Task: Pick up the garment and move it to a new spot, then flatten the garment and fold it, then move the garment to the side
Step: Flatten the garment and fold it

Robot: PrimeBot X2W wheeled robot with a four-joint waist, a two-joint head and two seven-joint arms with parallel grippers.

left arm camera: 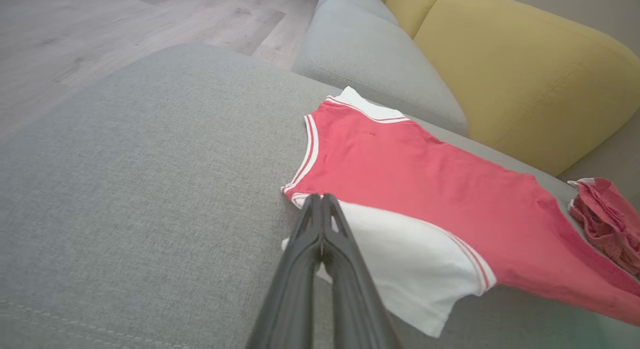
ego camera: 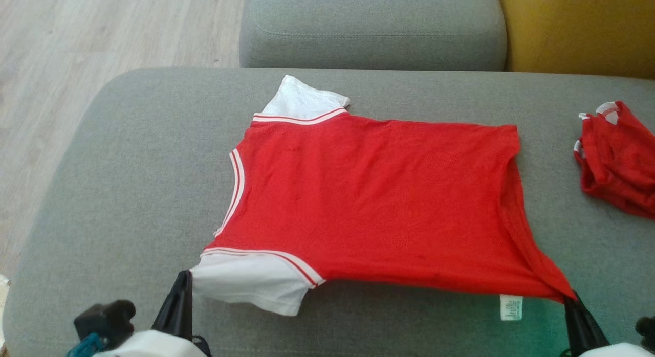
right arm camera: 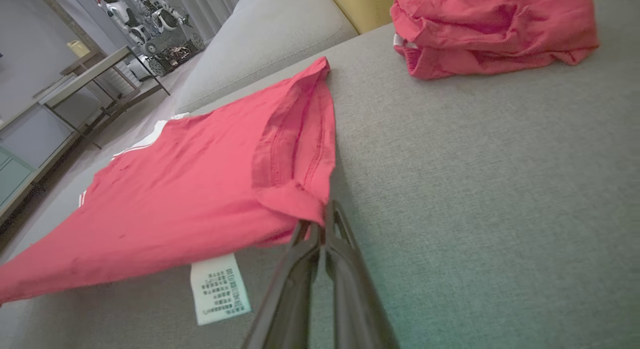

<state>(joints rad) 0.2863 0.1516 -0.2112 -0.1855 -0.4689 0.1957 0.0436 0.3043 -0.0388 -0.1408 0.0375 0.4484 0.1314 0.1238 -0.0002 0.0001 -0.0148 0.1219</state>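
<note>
- Our left gripper (ego camera: 182,277) sits at the lower left of the head view. Its two dark fingers (left arm camera: 320,239) are pressed flat together, pinching the edge of the white sleeve of the garment (ego camera: 368,193).
- Our right gripper (ego camera: 571,297) sits at the lower right, fingers likewise closed, clamped on the garment's red hem corner.
- Our pale left wrist (ego camera: 153,344) and right wrist (ego camera: 621,349) show at the bottom edge, well apart, and both grippers lean slightly inward.
</note>
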